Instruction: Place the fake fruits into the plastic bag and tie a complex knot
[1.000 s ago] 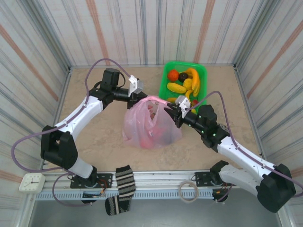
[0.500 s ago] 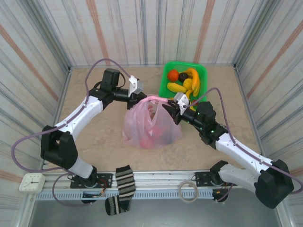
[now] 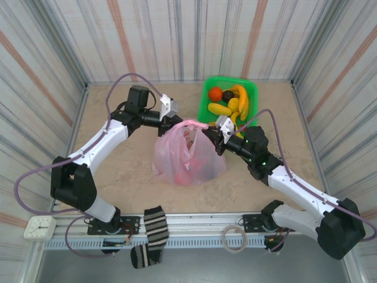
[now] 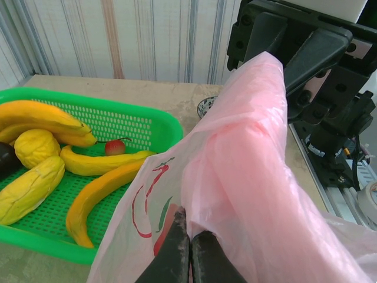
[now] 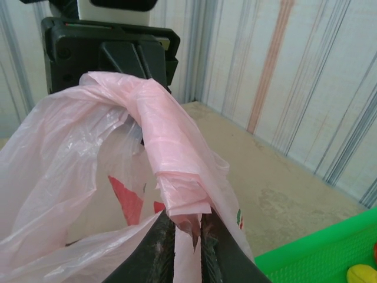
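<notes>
Pinched tight on crinkly pink plastic bag [image 3: 188, 156]: left gripper [image 4: 189, 233]; still closing on it: right gripper [image 5: 188, 227]. Beside bag: glossy fake fruits [image 3: 230, 103] in mesh basket [image 4: 118, 121].

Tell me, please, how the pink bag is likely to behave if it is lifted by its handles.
The pink bag is probably very floppy: its thin film sags and creases between the left gripper and the right gripper. Being translucent and thin, it looks light and would likely swing. The bunched handle may slip from a loose grip, as it is smooth film.
</notes>
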You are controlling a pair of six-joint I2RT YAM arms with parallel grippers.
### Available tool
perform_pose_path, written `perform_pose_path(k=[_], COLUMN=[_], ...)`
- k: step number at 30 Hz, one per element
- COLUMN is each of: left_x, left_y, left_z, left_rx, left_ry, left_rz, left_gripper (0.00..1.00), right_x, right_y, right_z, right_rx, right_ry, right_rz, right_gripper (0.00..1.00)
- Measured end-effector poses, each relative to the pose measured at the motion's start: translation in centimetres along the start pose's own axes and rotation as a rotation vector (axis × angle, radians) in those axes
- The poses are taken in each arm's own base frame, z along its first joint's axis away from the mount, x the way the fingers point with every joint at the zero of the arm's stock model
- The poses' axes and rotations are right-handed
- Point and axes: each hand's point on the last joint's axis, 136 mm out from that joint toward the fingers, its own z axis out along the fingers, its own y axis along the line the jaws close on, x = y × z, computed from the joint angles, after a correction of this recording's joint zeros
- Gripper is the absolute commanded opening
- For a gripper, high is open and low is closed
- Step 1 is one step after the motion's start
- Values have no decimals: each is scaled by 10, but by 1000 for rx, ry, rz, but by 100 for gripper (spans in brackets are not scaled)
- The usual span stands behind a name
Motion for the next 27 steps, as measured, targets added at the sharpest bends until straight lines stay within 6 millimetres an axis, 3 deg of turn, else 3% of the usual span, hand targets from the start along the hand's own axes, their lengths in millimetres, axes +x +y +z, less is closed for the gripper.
perform_pose_path(k=[6,12,22,27], left_x=[0,0,3,-1], left_y=[0,0,11,16], left_z=[0,0,-1,-16], left_rx=[1,0,-63,-134], left_ry=[1,2,23,1], left_rz=[0,0,-12,-17], left_gripper=[0,0,0,0], right_x=[-10,-11,-1,1], right_y=[-1,0,3,7], right_z=[0,0,-7,-21], right_rx=[-1,-5,-8,-3], right_ry=[-23,-25,31,67], right_rz=[-8,-7,13,51], right_gripper=[16,0,0,0])
